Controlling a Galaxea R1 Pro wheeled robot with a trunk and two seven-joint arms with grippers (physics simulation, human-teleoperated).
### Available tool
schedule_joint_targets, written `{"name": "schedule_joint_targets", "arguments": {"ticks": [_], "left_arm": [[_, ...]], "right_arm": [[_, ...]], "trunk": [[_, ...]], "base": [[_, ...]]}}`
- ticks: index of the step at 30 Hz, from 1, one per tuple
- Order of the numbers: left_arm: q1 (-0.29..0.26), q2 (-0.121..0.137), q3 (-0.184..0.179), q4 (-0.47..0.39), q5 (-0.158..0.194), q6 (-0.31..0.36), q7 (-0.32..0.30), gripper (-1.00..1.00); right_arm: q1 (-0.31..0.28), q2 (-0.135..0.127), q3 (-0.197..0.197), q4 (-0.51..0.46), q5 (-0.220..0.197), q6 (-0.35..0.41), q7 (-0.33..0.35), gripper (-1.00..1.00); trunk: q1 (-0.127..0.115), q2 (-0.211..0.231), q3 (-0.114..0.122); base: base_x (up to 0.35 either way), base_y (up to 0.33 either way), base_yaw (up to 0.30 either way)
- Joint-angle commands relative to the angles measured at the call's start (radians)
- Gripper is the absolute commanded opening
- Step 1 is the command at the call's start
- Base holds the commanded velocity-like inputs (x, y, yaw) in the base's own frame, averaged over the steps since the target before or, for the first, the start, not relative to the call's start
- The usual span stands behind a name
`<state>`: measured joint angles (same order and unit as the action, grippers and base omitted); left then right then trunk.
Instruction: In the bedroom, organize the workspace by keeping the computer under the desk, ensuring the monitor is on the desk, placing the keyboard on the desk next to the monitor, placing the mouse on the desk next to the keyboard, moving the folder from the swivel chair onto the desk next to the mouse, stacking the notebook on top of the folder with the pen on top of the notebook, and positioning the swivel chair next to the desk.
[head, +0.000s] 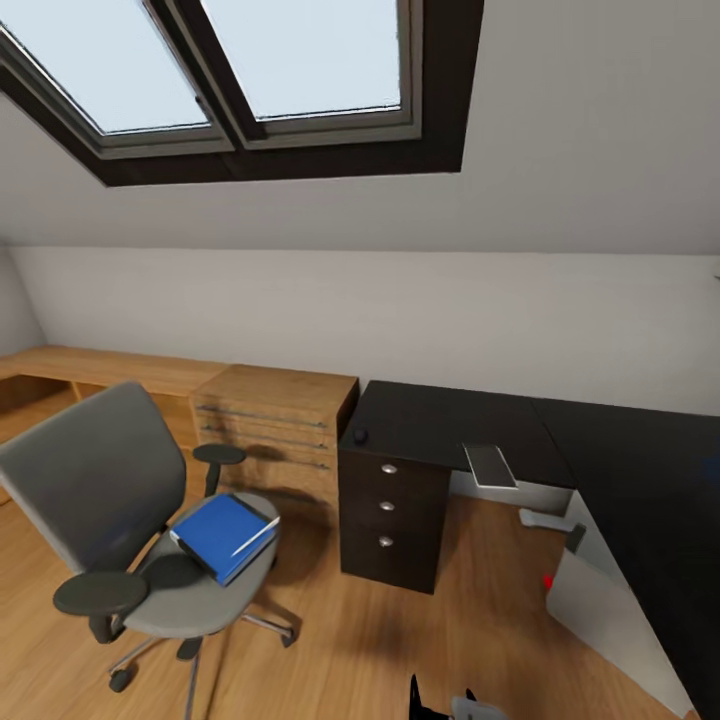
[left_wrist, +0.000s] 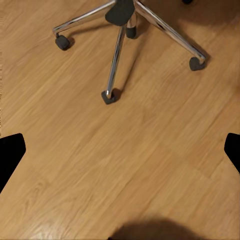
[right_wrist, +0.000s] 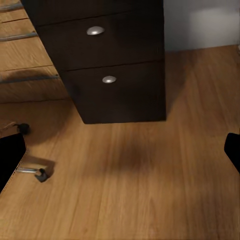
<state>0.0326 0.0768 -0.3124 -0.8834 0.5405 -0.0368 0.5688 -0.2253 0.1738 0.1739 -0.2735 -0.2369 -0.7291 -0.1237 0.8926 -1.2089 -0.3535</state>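
The chair (head: 130, 520) is standing on the wooden floor (head: 400, 640) in front of a low light-wood shelf unit (head: 275, 415), well apart from the desk (head: 470, 425). The blue folder (head: 222, 535) is lying on the chair seat, toward its right edge, and the white pen (head: 255, 537) is resting slantwise on top of the folder. A small dark round thing, perhaps the mouse (head: 359, 436), is sitting at the front left corner of the desk, above the black drawer unit (head: 392, 520). A small flat grey rectangle, probably the notebook (head: 490, 466), is lying at the desk's front edge and overhanging it. A light grey box with a red dot, the computer (head: 610, 610), is standing under the desk's right wing.

In the left wrist view the left gripper (left_wrist: 120, 150) is hanging wide open and empty over the floor, near the chair's chrome legs (left_wrist: 117, 55). In the right wrist view the right gripper (right_wrist: 120, 150) is likewise spread apart and empty, facing the drawer unit (right_wrist: 112, 65).
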Motion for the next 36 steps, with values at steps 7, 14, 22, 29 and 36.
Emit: {"name": "schedule_joint_targets", "arguments": {"ticks": [7,14,22,29,36], "left_arm": [[0.0,0.001,-0.005,-0.002,0.011,-0.003,0.006,1.0],[0.0,0.001,-0.006,-0.002,0.01,-0.003,0.006,1.0],[0.0,0.001,-0.007,-0.002,0.01,-0.003,0.006,1.0],[0.0,0.001,-0.007,-0.002,0.012,-0.003,0.006,1.0],[0.0,0.001,-0.086,-0.007,0.01,-0.005,0.01,1.0]], "right_arm": [[-0.001,0.0,0.009,0.0,-0.004,-0.003,-0.009,1.0],[0.0,0.0,0.009,0.0,-0.004,-0.003,-0.01,1.0],[-0.001,0.0,0.009,0.0,-0.004,-0.003,-0.011,1.0],[0.0,0.0,0.009,0.0,-0.004,-0.004,-0.011,1.0],[-0.001,-0.001,0.008,-0.008,-0.004,-0.007,-0.011,1.0]], "trunk": [[0.001,-0.001,-0.001],[0.001,-0.001,-0.001],[0.001,-0.001,-0.001],[0.001,-0.001,0.0],[0.001,-0.001,0.001]], "base": [[0.321,-0.025,0.269],[0.274,-0.002,0.179],[0.253,0.0,0.007],[0.09,0.0,0.176],[0.005,0.0,0.112]]}}
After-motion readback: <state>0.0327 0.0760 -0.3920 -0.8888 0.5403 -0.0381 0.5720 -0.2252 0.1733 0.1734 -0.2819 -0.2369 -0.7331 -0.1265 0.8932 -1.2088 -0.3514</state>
